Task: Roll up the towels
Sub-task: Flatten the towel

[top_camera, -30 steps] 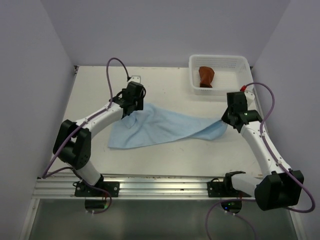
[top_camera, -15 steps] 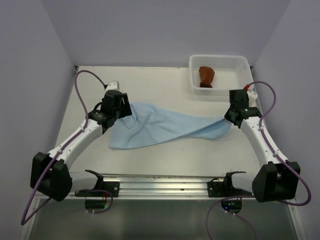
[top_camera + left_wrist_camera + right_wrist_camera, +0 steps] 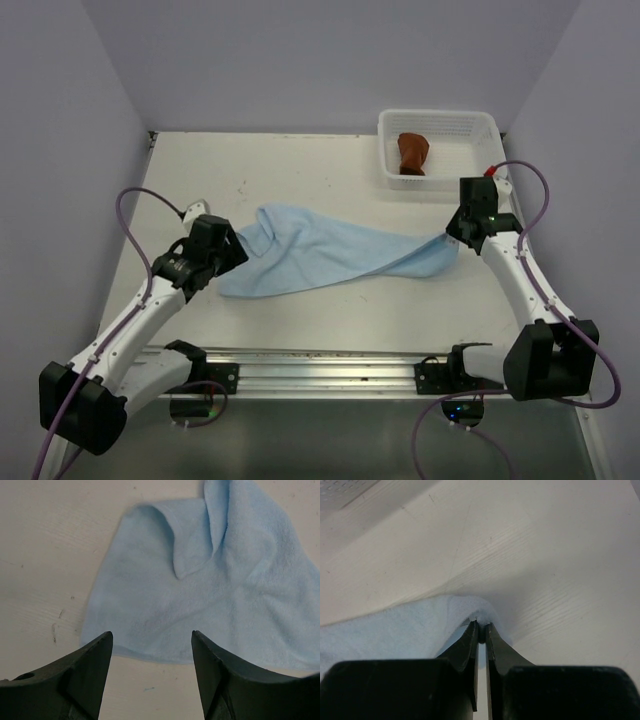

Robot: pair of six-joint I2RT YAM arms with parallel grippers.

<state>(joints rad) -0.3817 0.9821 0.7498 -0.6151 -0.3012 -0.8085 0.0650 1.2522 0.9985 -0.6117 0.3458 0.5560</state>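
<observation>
At the far right corner of the table (image 3: 300,170): white mesh basket (image 3: 440,122).
Inside the basket: rust towel (image 3: 411,152), bunched up.
Left of the basket, nearer the arms: light blue towel (image 3: 330,255), lying loose and creased, one corner folded over.
Right gripper (image 3: 481,627): just in front of the basket, clenched on the light blue towel's right end.
Left gripper (image 3: 152,637): far left of the basket, jaws apart, holding nothing, at the light blue towel's left edge.
Surface: off-white, faintly scuffed.
Room: plain lilac-grey walls (image 3: 300,60) on three sides.

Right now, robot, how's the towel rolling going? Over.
Left gripper open, off the blue towel. Right gripper shut on its corner. Towel spread out, unrolled. Rust towel in basket; nothing in the way.
</observation>
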